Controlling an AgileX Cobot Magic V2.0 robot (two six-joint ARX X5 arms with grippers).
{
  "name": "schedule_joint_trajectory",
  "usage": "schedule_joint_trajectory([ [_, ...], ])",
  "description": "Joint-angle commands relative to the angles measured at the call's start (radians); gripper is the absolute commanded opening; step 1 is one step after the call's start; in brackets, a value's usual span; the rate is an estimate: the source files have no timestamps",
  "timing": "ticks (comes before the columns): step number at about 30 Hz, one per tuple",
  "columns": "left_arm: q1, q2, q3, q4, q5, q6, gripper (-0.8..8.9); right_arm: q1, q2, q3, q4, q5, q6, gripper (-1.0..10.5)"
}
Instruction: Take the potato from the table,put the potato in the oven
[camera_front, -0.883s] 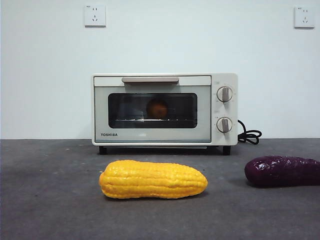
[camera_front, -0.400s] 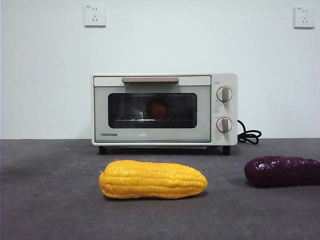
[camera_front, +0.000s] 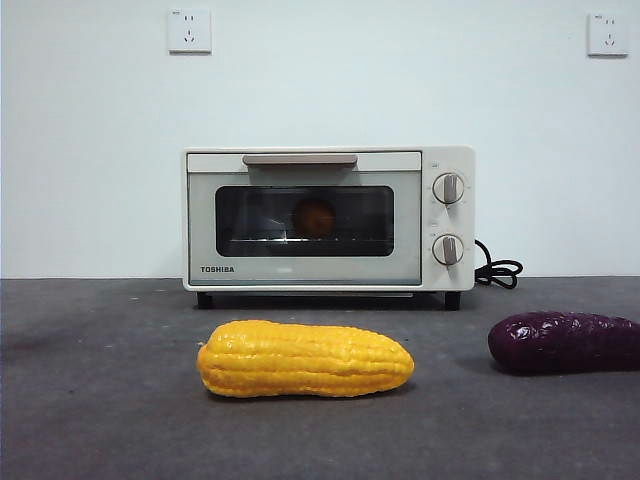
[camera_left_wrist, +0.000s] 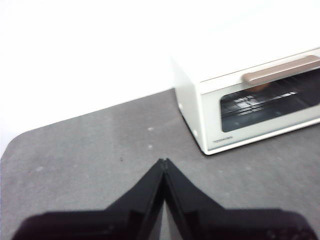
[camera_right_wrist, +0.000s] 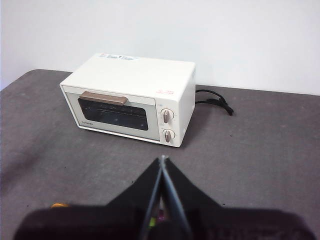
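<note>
Inside the oven (camera_front: 328, 220) at the counter's (camera_front: 100, 400) back edge, the potato (camera_front: 314, 217) is sitting behind the shut glass door. I am holding my left tool (camera_left_wrist: 164, 162) and right tool (camera_right_wrist: 162, 159) closed and empty above the counter; I judge the job done, so I am keeping clear of the handle.

"TOSHIBA" on oven (camera_front: 330, 220) door, lower left corner; other labels unreadable.

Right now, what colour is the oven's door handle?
Beige-brown; the handle shows best in the front view, across the top of the oven door.
</note>
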Motion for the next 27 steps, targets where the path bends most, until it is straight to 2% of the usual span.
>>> schedule_joint_trajectory([
  [1, 0.031, -0.1, -0.199, 0.148, 0.0, -0.085, -0.04, 0.002, -0.002, -0.006, -0.02, 0.001, 0.006, 0.0],
  [5, 0.058, -0.233, -0.383, 0.22, -0.015, -0.166, -0.04, 0.002, -0.002, -0.006, -0.02, 0.001, 0.006, 0.0],
  [8, 0.06, -0.312, -0.484, 0.226, -0.105, -0.252, -0.04, 0.002, -0.002, -0.006, -0.02, 0.001, 0.006, 0.0],
  [10, 0.06, -0.361, -0.537, 0.224, -0.131, -0.294, -0.04, 0.002, -0.002, -0.006, -0.02, 0.001, 0.006, 0.0],
  [22, 0.06, -0.536, -0.637, 0.114, -0.133, -0.296, -0.04, 0.002, -0.002, -0.006, -0.02, 0.001, 0.006, 0.0],
  [27, 0.06, -0.571, -0.647, 0.068, -0.133, -0.259, -0.04, 0.002, -0.002, -0.006, -0.02, 0.0, 0.006, 0.0],
])
